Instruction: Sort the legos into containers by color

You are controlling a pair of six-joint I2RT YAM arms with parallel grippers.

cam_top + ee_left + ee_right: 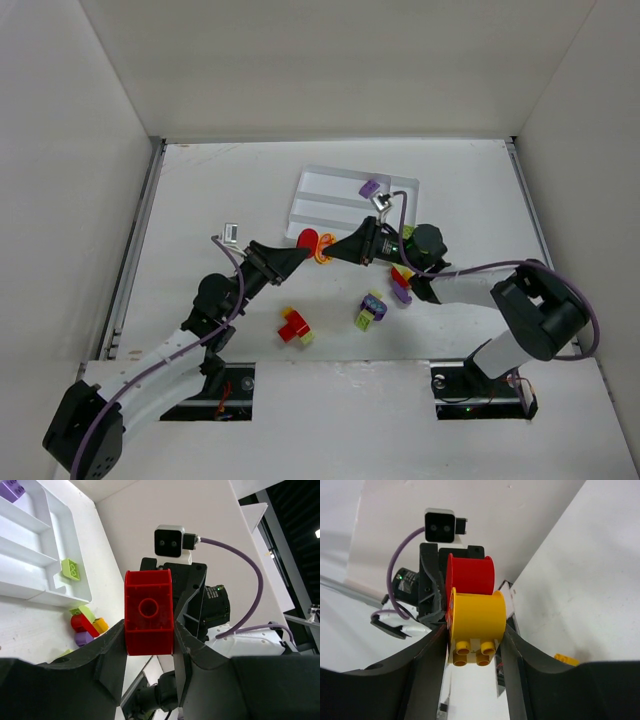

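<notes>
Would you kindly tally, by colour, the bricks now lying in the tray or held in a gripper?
Purple brick, in the tray: 1
Lime green brick, in the tray: 1
Red brick, in the left gripper: 1
Yellow brick, in the right gripper: 1
Total: 4

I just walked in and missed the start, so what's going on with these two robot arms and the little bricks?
The left hand is clamped on a red piece, and the right hand grips a yellow piece that looks stuck to it, so they seem to be separating the two. The white tray holds a purple brick and a lime brick. Other loose bricks lie on the table.
</notes>
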